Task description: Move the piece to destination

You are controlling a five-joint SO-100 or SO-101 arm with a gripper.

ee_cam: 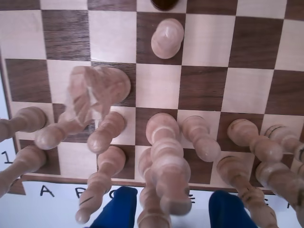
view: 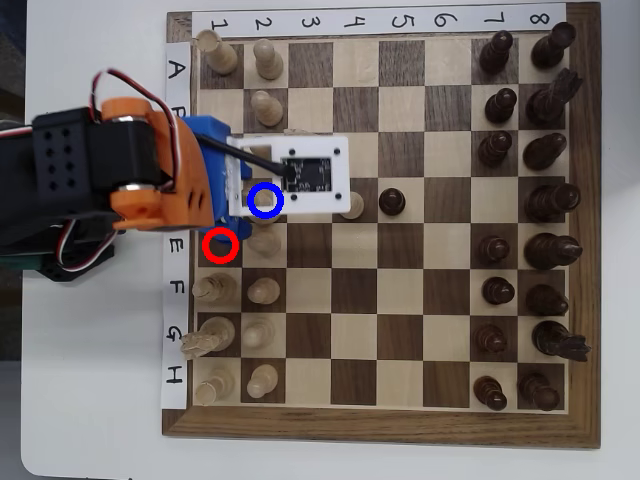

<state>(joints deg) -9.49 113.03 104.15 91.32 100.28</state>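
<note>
In the wrist view the piece (ee_cam: 166,152), a tall cream one, rises toward the camera. Its foot is over a dark-brown square (ee_cam: 141,135) in the board's second row; I cannot tell whether it rests there. My gripper (ee_cam: 173,206) is open: the blue fingers (ee_cam: 121,209) stand either side of the piece's top, with a gap showing on the right. In the overhead view the blue circle (view: 266,200) lies over the arm's white camera plate (view: 290,175), which partly hides the destination square, the piece and the gripper. The red circle (view: 221,245) sits just beside it.
Light pawns and back-row pieces crowd around the piece, with a jagged light knight (ee_cam: 92,95) to its left. One light pawn (ee_cam: 166,38) stands further up the board, a dark piece (view: 393,200) beyond it. Dark pieces (view: 545,150) fill the overhead view's right columns.
</note>
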